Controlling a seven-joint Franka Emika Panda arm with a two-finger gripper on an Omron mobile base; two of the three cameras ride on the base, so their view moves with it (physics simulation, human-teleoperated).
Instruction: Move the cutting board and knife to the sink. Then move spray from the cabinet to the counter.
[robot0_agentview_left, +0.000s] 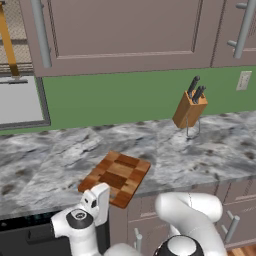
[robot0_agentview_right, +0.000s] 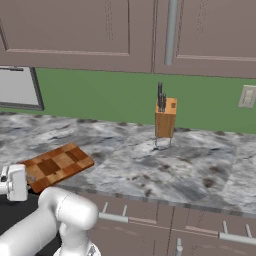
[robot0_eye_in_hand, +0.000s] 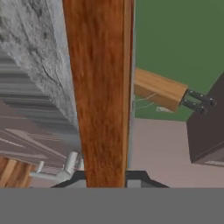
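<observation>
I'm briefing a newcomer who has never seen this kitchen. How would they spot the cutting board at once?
Find the grey-and-white marbled stone counter under the green wall. At its front edge, left of the wooden knife block, lies a flat rectangular wooden cutting board, one corner overhanging. Its checkered dark brown and tan blocks set it apart.

The desk (robot0_agentview_left: 210, 145) lies bare between the cutting board (robot0_agentview_left: 116, 177) and the knife block (robot0_agentview_left: 190, 109), a wide lane across the marbled top. The board juts past the front edge of the desk, and the tool (robot0_agentview_left: 95, 197) is clamped on its overhanging corner, so that edge is blocked. The knife block stands well back near the green wall (robot0_agentview_left: 120, 97), its handles tilting upward. Wall cabinets (robot0_agentview_left: 125, 32) hang low over the rear of the desk and limit room above
</observation>
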